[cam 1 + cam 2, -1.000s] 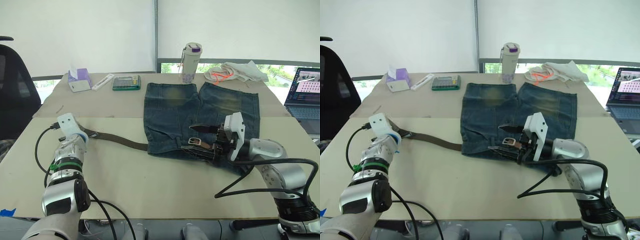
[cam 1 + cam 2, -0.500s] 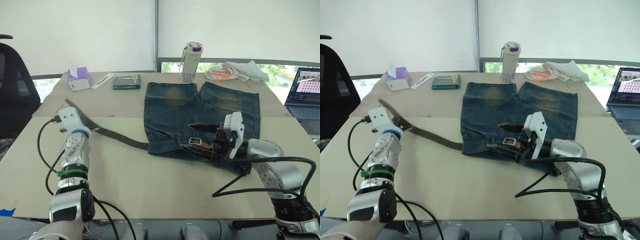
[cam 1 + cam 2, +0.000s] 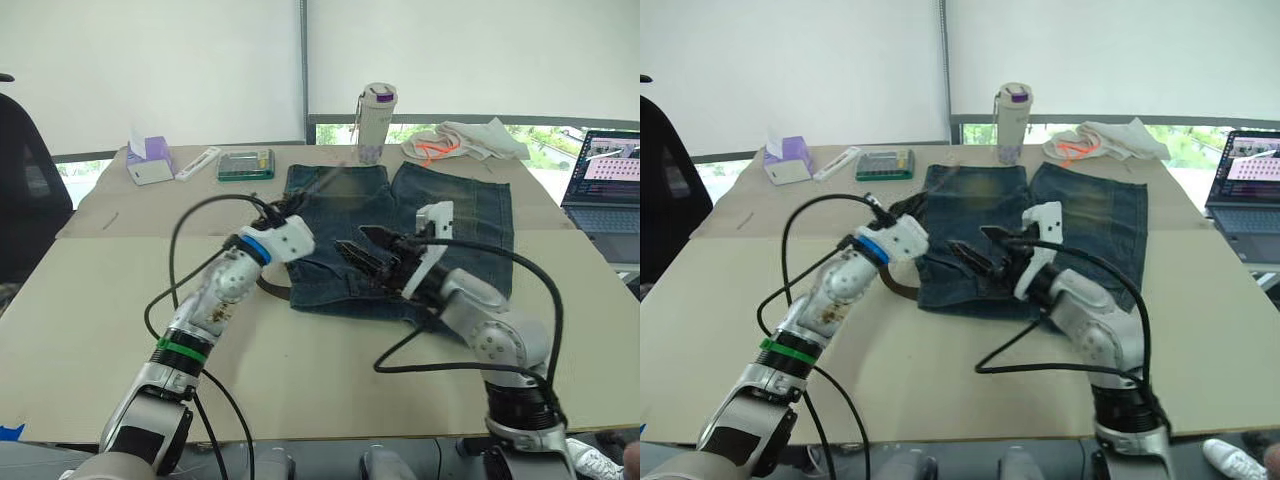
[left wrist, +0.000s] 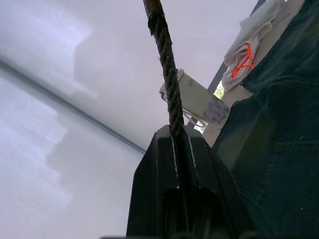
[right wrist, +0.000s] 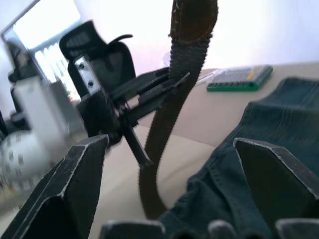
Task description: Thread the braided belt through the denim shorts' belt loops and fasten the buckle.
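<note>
The beige table [image 3: 90,330] carries the shorts [image 3: 450,215], a tissue box [image 3: 147,162], a white bar [image 3: 197,163], a green case [image 3: 245,164], a bottle [image 3: 375,122] and whitish cloth [image 3: 465,140] (orange cord on it), with a laptop [image 3: 603,185] alongside.

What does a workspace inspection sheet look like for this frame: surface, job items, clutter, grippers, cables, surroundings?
Surface: beige table.
Job's things: denim shorts lie flat; braided belt rises from the left gripper, its other end at the shorts' near edge; buckle not made out.
Clutter: tissue box, green case, bottle, whitish cloth with orange cord along the far edge.
Grippers: left gripper shut on the belt; right gripper open over the shorts, facing the left one.
Cables: black cables loop over both arms.
Surroundings: laptop on the right, black chair on the left.
</note>
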Controlling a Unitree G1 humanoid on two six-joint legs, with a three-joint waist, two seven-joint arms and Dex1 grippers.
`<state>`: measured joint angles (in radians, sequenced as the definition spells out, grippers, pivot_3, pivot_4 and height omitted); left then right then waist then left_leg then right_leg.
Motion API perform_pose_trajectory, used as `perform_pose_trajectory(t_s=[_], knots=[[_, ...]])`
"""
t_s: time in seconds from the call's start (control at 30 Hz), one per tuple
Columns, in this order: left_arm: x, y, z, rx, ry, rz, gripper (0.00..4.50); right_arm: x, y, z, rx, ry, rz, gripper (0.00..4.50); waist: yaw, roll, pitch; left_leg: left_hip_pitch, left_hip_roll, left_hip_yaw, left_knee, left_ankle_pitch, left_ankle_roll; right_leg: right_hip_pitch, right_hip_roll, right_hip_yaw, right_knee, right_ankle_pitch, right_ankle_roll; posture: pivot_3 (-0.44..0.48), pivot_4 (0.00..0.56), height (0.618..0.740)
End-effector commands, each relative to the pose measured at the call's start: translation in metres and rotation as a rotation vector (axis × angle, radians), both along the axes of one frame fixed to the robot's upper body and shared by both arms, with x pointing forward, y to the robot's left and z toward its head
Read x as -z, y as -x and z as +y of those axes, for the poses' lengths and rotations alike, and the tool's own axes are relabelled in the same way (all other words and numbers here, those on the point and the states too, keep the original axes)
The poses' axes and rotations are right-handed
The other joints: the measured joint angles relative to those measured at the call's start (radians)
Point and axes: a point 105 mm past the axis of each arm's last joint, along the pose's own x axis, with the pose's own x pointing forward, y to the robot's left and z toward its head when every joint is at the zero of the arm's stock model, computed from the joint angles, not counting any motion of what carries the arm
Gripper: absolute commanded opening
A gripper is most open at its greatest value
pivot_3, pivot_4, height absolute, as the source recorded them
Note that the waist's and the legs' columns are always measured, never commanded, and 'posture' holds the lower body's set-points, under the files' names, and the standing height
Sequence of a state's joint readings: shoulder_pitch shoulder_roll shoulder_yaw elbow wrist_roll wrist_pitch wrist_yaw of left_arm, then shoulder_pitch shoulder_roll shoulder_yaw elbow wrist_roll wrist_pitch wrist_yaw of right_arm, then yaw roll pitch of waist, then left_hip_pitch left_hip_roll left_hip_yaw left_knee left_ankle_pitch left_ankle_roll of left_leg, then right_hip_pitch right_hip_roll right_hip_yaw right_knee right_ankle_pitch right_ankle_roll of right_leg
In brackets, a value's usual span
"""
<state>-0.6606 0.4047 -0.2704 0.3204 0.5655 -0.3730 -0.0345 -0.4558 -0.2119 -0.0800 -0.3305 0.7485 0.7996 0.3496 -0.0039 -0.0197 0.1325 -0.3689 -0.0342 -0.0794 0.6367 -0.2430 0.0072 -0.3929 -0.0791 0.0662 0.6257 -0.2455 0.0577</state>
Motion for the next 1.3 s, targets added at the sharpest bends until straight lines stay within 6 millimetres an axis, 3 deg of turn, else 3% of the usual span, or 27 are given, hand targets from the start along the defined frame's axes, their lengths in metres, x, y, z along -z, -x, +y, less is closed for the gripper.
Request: perform_pose_trajectory(t_s=[0.03,0.23,0.33,0.53,0.77,0.83,1.0,1.1,1.17,1.23,1.27,1.3], knots=[[-0.017,0.006,-0.005,-0.011,-0.082,-0.159,0.02,-0.021,0.0,-0.004,0.051,-0.09,0.026,4.5,0.0,0.0,0.0,0.0,0.0,0.0,0.0,0.0,0.0,0.0,0.0,0.0,0.0,0.0,0.0,0.0,0.15,0.74],[-0.013,0.01,-0.012,-0.004,-0.205,-0.254,0.02,-0.041,-0.008,-0.005,0.092,-0.271,0.118,4.5,-0.007,0.001,0.0,0.0,-0.001,0.0,0.0,0.0,0.0,-0.001,0.0,0.0,0.001,0.0,0.0,0.0,0.15,0.74],[-0.012,0.012,-0.015,0.005,-0.236,-0.28,0.02,-0.041,-0.009,-0.004,0.104,-0.295,0.161,4.5,-0.008,0.001,0.0,0.0,-0.001,0.0,-0.001,0.0,0.0,-0.001,0.0,0.0,0.002,0.0,0.0,0.0,0.15,0.74],[-0.009,0.012,-0.018,0.018,-0.238,-0.281,0.0,-0.036,-0.012,-0.007,0.133,-0.294,0.204,2.67,-0.01,0.001,0.0,0.0,-0.001,0.0,-0.001,0.0,0.0,-0.001,0.001,0.0,0.001,0.0,0.0,0.0,0.15,0.74],[-0.005,0.016,-0.021,0.059,-0.222,-0.238,0.0,-0.033,-0.016,-0.009,0.158,-0.299,0.225,0.19,-0.011,0.001,0.0,0.0,0.0,0.0,-0.001,0.0,0.0,-0.001,0.001,-0.001,0.001,0.0,0.0,0.0,0.15,0.74],[-0.003,0.019,-0.022,0.077,-0.209,-0.219,0.0,-0.032,-0.017,-0.009,0.158,-0.296,0.231,0.04,-0.011,0.001,0.0,0.0,0.0,0.0,-0.001,0.0,0.0,-0.001,0.001,0.0,0.001,0.0,0.0,0.0,0.15,0.74],[-0.005,0.026,-0.023,0.118,-0.197,-0.228,1.71,-0.029,-0.02,-0.013,0.169,-0.285,0.229,0.0,-0.011,0.001,0.0,0.0,0.0,0.0,-0.001,0.0,0.0,-0.001,0.001,0.0,0.001,0.0,0.0,0.0,0.15,0.74],[-0.016,0.027,-0.012,0.138,-0.034,-0.167,2.72,-0.031,-0.021,-0.018,0.168,-0.259,0.197,0.0,-0.011,0.001,0.0,0.0,0.0,0.0,-0.001,0.0,0.0,-0.001,0.001,0.0,0.001,0.0,0.0,0.0,0.15,0.74],[-0.018,0.026,-0.007,0.192,0.155,-0.03,3.39,-0.032,-0.021,-0.021,0.157,-0.237,0.164,0.0,-0.011,0.001,0.0,0.0,0.0,0.0,-0.001,0.0,0.0,-0.001,0.001,0.0,0.001,0.0,0.0,0.0,0.15,0.74],[-0.007,0.023,-0.002,0.308,0.49,0.308,4.06,-0.031,-0.023,-0.025,0.153,-0.224,0.138,0.0,-0.014,0.002,0.0,0.0,0.001,0.0,-0.001,0.0,0.0,-0.001,0.001,-0.001,0.001,0.0,0.0,0.0,0.15,0.74],[0.003,0.028,-0.004,0.402,0.563,0.47,4.37,-0.031,-0.023,-0.028,0.15,-0.216,0.118,0.0,-0.015,0.002,0.0,0.0,0.002,0.0,-0.001,0.0,0.0,0.0,0.001,-0.001,0.0,0.0,0.0,0.0,0.15,0.74],[0.007,0.035,-0.005,0.486,0.623,0.59,4.37,-0.029,-0.025,-0.031,0.151,-0.21,0.107,0.0,-0.019,0.002,0.0,0.0,0.002,0.0,-0.001,0.0,0.0,0.0,0.0,-0.001,0.0,0.0,0.0,0.0,0.15,0.74]])
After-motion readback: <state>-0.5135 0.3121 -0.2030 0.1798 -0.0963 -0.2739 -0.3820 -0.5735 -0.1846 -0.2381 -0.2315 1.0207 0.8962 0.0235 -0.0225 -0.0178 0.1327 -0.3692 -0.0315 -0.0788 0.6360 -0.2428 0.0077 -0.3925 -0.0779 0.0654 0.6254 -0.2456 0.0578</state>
